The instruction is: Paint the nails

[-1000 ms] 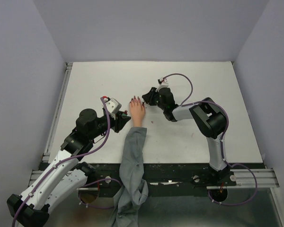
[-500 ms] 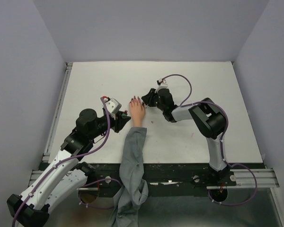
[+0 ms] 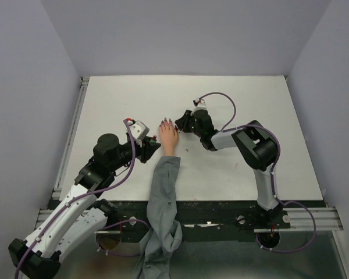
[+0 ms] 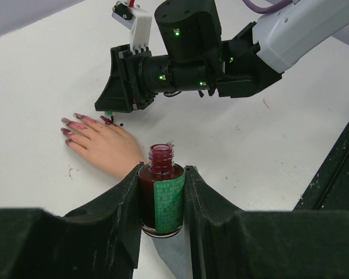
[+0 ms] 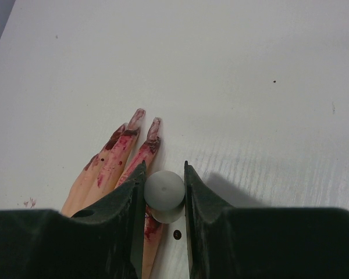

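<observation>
Nails (image 5: 137,118) tip the mannequin hand (image 3: 168,137), which lies flat at mid-table (image 3: 250,104). Right gripper (image 5: 164,171) pinches the grey brush cap (image 5: 164,192) and has barely shifted over the fingers. Left gripper (image 4: 161,174) pinches the open bottle (image 4: 163,200). Painting is judged in progress.

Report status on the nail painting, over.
Left gripper shut on open nail polish bottle. Right gripper shut on grey brush cap, over the mannequin hand. Nails streaked dark red, polish smeared down fingers. No obstruction seen.

Peach mannequin hand (image 4: 107,150), red-smeared nails (image 5: 135,118), grey sleeve (image 3: 164,192), green-labelled dark-red bottle (image 4: 161,197), grey cap (image 5: 164,195), white table (image 3: 250,99).
</observation>
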Controlling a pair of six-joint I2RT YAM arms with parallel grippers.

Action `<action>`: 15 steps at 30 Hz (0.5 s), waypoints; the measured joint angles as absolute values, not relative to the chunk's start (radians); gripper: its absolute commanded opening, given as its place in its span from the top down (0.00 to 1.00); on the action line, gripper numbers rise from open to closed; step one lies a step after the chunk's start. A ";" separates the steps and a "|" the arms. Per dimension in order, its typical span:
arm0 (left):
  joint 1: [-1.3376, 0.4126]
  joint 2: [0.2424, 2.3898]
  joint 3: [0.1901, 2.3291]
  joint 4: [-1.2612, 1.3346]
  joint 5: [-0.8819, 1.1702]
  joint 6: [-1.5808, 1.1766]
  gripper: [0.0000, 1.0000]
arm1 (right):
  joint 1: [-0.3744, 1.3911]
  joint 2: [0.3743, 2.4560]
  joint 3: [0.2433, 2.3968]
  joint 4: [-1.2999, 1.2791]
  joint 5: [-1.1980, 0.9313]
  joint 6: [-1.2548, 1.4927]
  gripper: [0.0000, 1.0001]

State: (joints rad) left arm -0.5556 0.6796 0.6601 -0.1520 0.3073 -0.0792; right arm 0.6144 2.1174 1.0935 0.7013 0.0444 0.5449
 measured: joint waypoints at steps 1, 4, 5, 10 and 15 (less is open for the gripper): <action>-0.556 0.680 0.660 -0.152 0.307 -0.079 1.00 | 0.614 2.117 1.093 0.701 0.044 0.545 0.99; -0.556 0.680 0.660 -0.152 0.307 -0.079 1.00 | 0.614 2.117 1.093 0.701 0.044 0.545 0.99; -0.556 0.680 0.660 -0.152 0.307 -0.079 1.00 | 0.614 2.117 1.094 0.701 0.044 0.545 0.99; -0.556 0.680 0.660 -0.152 0.307 -0.079 1.00 | 0.614 2.118 1.102 0.701 0.044 0.545 0.99; -0.556 0.678 0.660 -0.152 0.307 -0.079 1.00 | 0.614 2.120 1.123 0.701 0.044 0.545 0.99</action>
